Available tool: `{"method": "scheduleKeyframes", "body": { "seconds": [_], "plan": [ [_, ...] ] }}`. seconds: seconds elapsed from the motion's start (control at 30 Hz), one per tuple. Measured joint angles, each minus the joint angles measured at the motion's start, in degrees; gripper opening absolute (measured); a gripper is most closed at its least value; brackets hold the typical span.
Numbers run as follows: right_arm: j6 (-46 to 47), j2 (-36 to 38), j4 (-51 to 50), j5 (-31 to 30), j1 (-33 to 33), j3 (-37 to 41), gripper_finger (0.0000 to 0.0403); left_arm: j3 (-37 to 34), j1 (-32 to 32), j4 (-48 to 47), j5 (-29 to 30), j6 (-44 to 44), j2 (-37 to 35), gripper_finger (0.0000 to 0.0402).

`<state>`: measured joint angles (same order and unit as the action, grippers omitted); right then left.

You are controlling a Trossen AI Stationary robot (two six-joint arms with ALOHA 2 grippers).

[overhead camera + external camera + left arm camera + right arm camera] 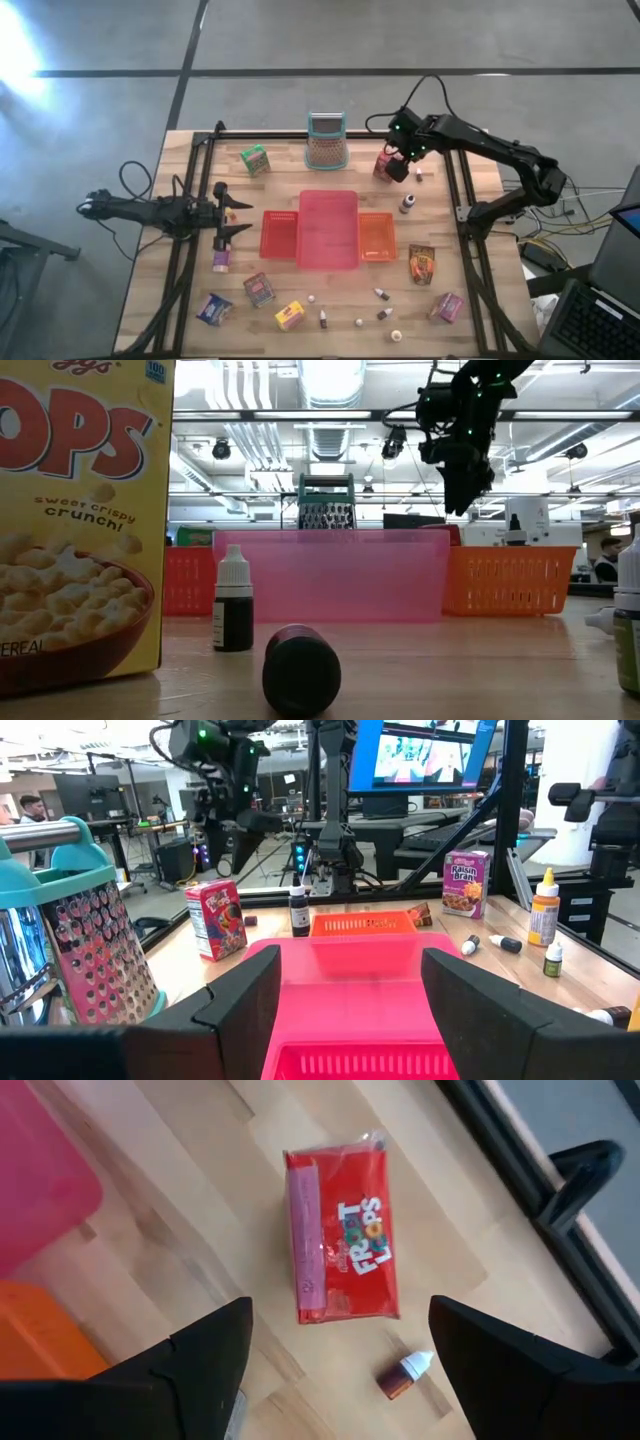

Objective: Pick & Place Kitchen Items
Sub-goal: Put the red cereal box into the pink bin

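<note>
The left gripper [232, 220] waits at the table's left edge, its fingers spread and empty. Past the pink plastic tray [327, 228], the right gripper [335, 1365] hovers with fingers wide directly above the upright red Froot Loops cereal box [343, 1247], likely lining up for a pick.

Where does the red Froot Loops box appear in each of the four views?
High view: red Froot Loops box far right, under the right end effector.
Low view: mostly hidden behind the pink tray.
Left wrist view: left of centre.
Right wrist view: centre.
Shared landmark: the pink tray.
</note>
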<state>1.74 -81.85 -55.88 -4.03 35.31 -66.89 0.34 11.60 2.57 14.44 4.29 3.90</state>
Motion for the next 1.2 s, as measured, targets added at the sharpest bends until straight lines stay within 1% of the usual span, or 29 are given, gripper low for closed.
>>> {"method": "scheduleKeyframes", "body": {
  "seconds": [0.23, 0.4, 0.6, 0.9, 1.2],
  "plan": [
    [-0.65, -2.74, 3.14, -0.26, 0.21, 0.91, 0.0324, 0.00, 0.00, 0.00, 0.00, -0.01, 0.00, 0.0248],
    [-1.53, -5.03, 4.23, -0.46, 1.46, 0.91, 0.0325, 0.00, 0.00, -0.01, 0.00, -0.01, -0.01, 0.0248],
    [-1.79, -8.11, 4.46, -0.48, 3.03, 0.94, 0.0302, 0.00, 0.00, 0.00, 0.00, 0.00, -0.01, 0.0248],
    [-3.49, -12.37, 4.76, -0.32, 3.13, 1.02, 0.0266, 0.00, 0.00, 0.00, 0.00, 0.00, -0.02, 0.0248],
    [-6.14, -13.39, 4.77, 0.26, 3.13, 1.04, 0.0221, 0.00, 0.00, 0.00, 0.00, 0.00, 0.00, 0.0248]
  ]
}}
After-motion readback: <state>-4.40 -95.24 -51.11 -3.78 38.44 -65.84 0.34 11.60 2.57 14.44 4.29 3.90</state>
